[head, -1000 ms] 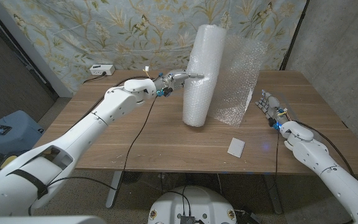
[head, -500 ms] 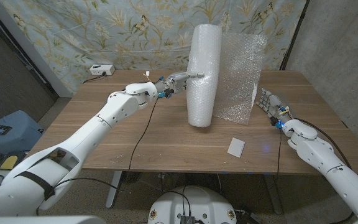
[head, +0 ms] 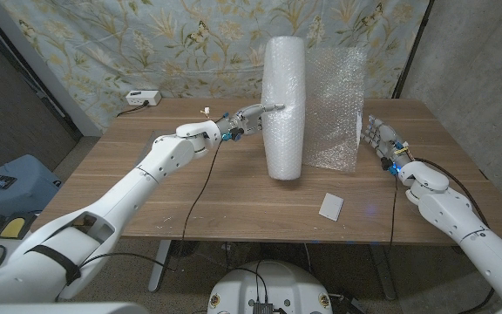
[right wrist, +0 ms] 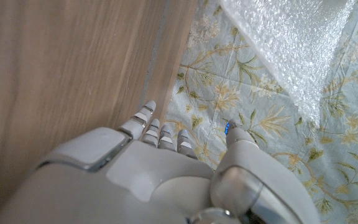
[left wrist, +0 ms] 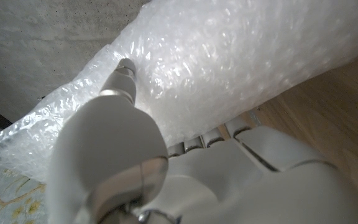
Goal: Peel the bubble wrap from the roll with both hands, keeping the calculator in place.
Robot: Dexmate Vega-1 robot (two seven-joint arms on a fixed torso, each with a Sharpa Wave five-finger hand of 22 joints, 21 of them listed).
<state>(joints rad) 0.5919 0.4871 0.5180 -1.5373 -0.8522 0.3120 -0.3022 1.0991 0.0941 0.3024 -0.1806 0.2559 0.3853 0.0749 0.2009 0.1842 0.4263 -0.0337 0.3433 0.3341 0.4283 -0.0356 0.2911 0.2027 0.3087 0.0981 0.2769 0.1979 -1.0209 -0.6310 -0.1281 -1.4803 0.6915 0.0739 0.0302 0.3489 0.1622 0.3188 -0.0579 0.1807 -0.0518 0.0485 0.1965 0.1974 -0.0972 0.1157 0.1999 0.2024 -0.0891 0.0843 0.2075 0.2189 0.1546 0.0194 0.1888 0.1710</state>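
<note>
The upright bubble wrap roll (head: 284,106) stands mid-table toward the far edge, with its peeled sheet (head: 335,109) hanging as a curtain toward the right edge; together they block passage across the table's (head: 190,201) far half. The left hand (head: 249,114) touches the roll's left side, its arm crossing the left half diagonally. The right hand (head: 376,139) stands near the right edge, just beside the sheet. A calculator (head: 331,206) lies near the front edge, right of centre. Bare wood runs along the front edge left of it.

L hand (head: 249,113) fingers extended; R hand (head: 378,138) open.
</note>
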